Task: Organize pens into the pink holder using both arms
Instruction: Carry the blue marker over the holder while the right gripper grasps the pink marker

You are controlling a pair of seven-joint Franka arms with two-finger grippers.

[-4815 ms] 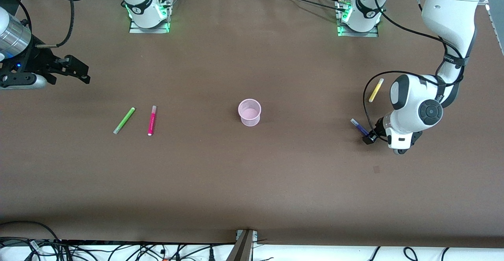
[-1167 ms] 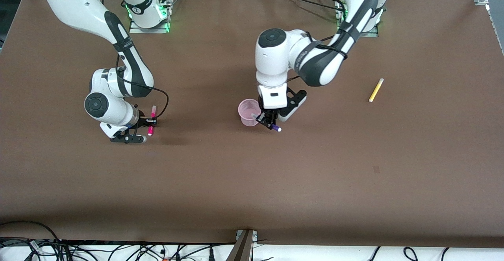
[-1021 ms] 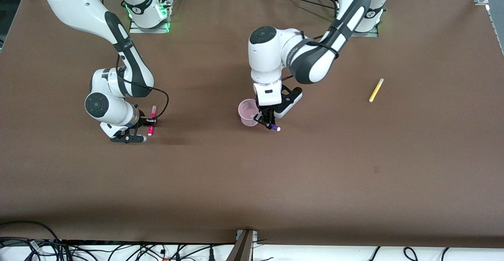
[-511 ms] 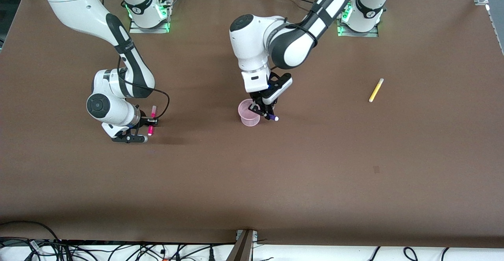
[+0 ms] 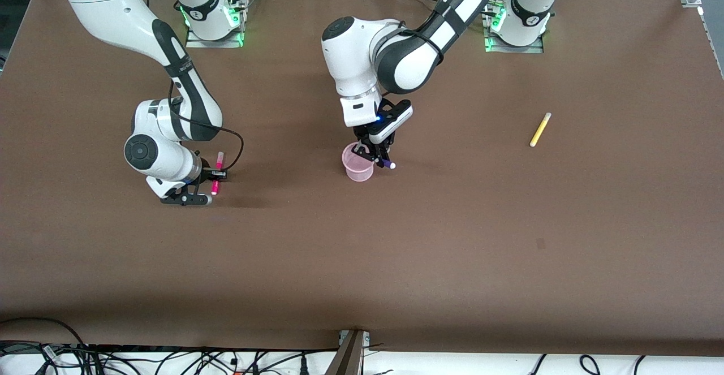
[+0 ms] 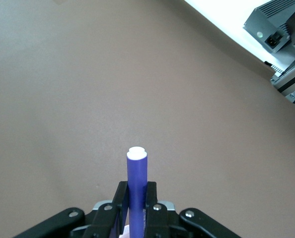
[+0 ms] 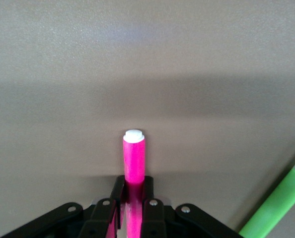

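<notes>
No pen sits in the pink holder (image 5: 358, 164) yet, so all four are left to place. The left gripper (image 5: 378, 156) hangs over the holder's rim, jaws clenched on the purple pen (image 6: 136, 184), which looks about ready to drop in. Toward the right arm's end of the table (image 5: 452, 239), the right gripper (image 5: 215, 175) is low at the tabletop at about nine o'clock from the holder, jaws grasping the pink pen (image 7: 134, 163). The green pen (image 7: 276, 201) lies just beside it; the yellow pen (image 5: 539, 129) lies well apart at two o'clock.
</notes>
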